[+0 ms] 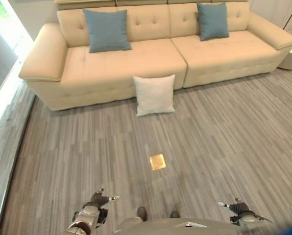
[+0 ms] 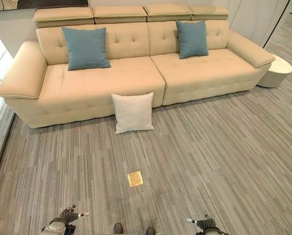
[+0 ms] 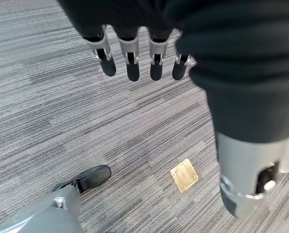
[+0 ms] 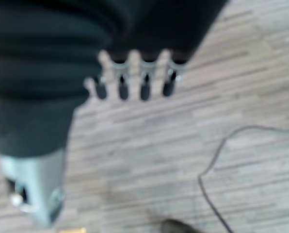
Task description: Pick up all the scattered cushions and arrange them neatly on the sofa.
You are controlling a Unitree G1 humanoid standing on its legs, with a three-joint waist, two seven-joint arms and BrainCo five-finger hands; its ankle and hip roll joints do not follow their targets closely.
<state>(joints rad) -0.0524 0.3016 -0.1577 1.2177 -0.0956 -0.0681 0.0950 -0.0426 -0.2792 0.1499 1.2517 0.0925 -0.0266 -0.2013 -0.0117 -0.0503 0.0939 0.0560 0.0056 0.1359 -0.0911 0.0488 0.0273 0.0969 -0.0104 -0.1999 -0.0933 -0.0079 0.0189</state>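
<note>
Left hand fingers: the left hand [image 3: 135, 53] hangs over bare floor with its fingers [image 3: 133, 65] straight and released, grasping nothing.
Right hand fingers: the right hand [image 4: 135, 80] likewise has its fingers [image 4: 122, 87] extended and slack, nothing held; it hovers above the floor.
Hands in the head views: both sit low at the near edge, the left hand at the lower left and the right hand at the lower right, well apart from the cushion.
Floor under the hands: grey striped floor [image 1: 224, 147] with a small brass floor plate [image 1: 157, 161] between the hands and the sofa.
Task's thing: one white cushion [image 1: 155, 95] stands on the floor, leaning against the sofa [image 1: 136, 61] front, near the seam between the two seats.
Which way it points: its broad face looks back toward the robot, its top edge tipped toward the sofa; nearly square, so no clear long axis, its edges roughly parallel with the sofa front.
Already placed: two blue cushions, the left blue cushion [image 1: 107, 29] and the right blue cushion [image 1: 212, 20], rest upright against the backrest.
Step in hand, as I judge it: approaching the white cushion.
Doing it well: walk in square to its face, stop near, take it by both side edges with fingers curled round, lift clear, then set it upright midway between the blue ones.
</note>
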